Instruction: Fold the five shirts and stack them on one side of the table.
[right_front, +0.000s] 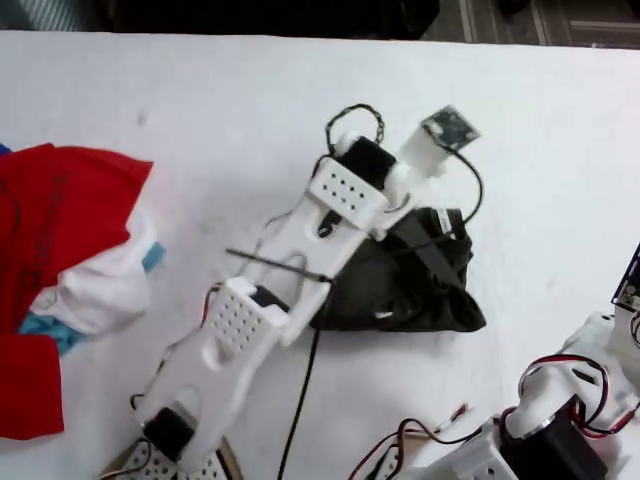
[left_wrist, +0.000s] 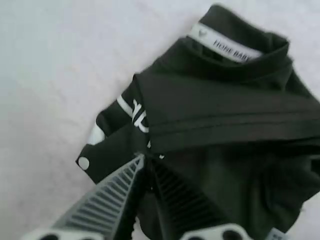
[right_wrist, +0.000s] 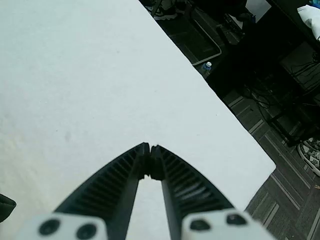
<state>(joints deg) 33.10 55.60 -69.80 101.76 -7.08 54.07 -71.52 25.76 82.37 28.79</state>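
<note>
DESK: The left gripper (left_wrist: 145, 161)?

PHOTO: Its tips are pressed together on a fold of the black shirt (left_wrist: 225, 125), which lies crumpled just right of centre in the high frame. The left arm (right_front: 300, 260) slants up from the bottom left and covers the shirt's left part. A black cable (right_front: 298, 400) drops from under the arm to the bottom edge.

DESK: And the right gripper (right_wrist: 150, 151)?

PHOTO: Its fingertips meet over the bare white table (right_wrist: 75, 75), near the table's edge, with the floor beyond. The right arm (right_front: 560, 430) sits at the bottom right, trailing red wires (right_front: 430, 432).

DESK: Other shirts?

PHOTO: They are heaped at the left edge, well apart from the black one. The red shirt (right_front: 60, 210) lies over the white shirt (right_front: 100, 285) and the blue shirt (right_front: 60, 335).
</note>
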